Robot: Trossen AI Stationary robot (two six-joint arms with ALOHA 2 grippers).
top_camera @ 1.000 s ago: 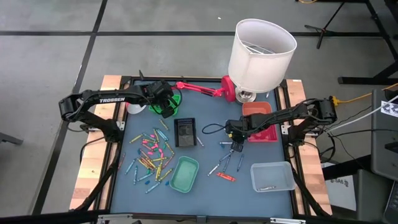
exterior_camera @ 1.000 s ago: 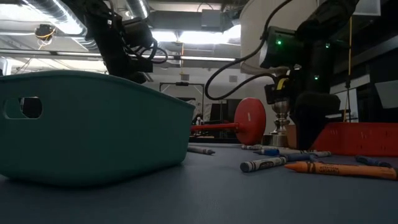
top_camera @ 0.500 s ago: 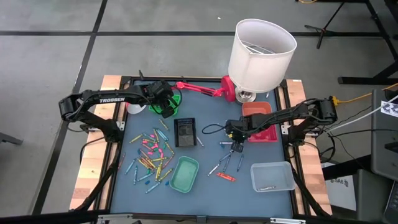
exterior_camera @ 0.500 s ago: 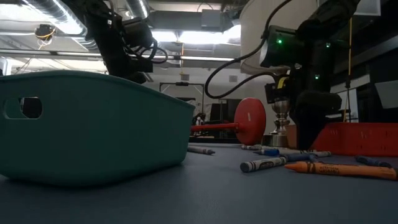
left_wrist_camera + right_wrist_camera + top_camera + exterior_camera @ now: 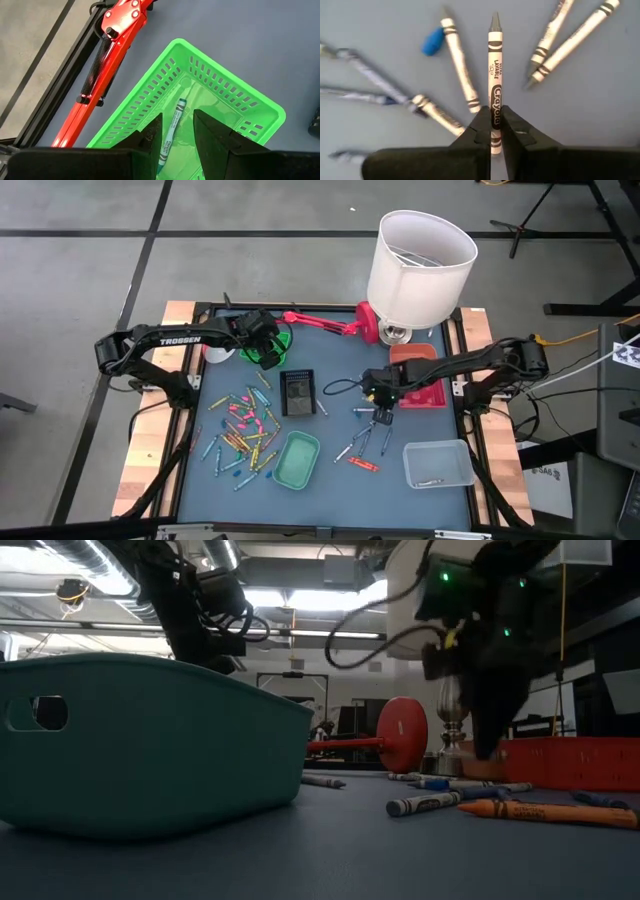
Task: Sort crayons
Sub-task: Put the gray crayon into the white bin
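Many crayons (image 5: 243,425) lie scattered on the blue table left of centre, and several silvery grey ones (image 5: 360,442) lie near my right gripper (image 5: 383,416). My right gripper (image 5: 494,117) is shut on a silvery grey crayon (image 5: 494,65), low over those crayons. My left gripper (image 5: 177,120) is open above the green basket (image 5: 225,100) at the far left. Inside the basket a green crayon (image 5: 172,131) lies flat on the floor. My right gripper pinches the grey crayon's rear part (image 5: 494,102) between its two fingers. The fingers lie along the crayon, and its pointed tip (image 5: 495,21) sticks out ahead of them. The crayon stays sharp over a blurred table and looks lifted clear.
A teal tray (image 5: 297,459), a black tray (image 5: 298,392), a red tray (image 5: 418,375) and a clear tray (image 5: 438,463) stand around the crayons. A white lampshade (image 5: 420,265) and a red lamp arm (image 5: 320,322) are at the far edge. An orange crayon (image 5: 545,812) lies near the front.
My right gripper has risen a little from the table and tipped, moving fast enough to blur, with the grey crayon still between its fingers. My left arm has kept still over the green basket.
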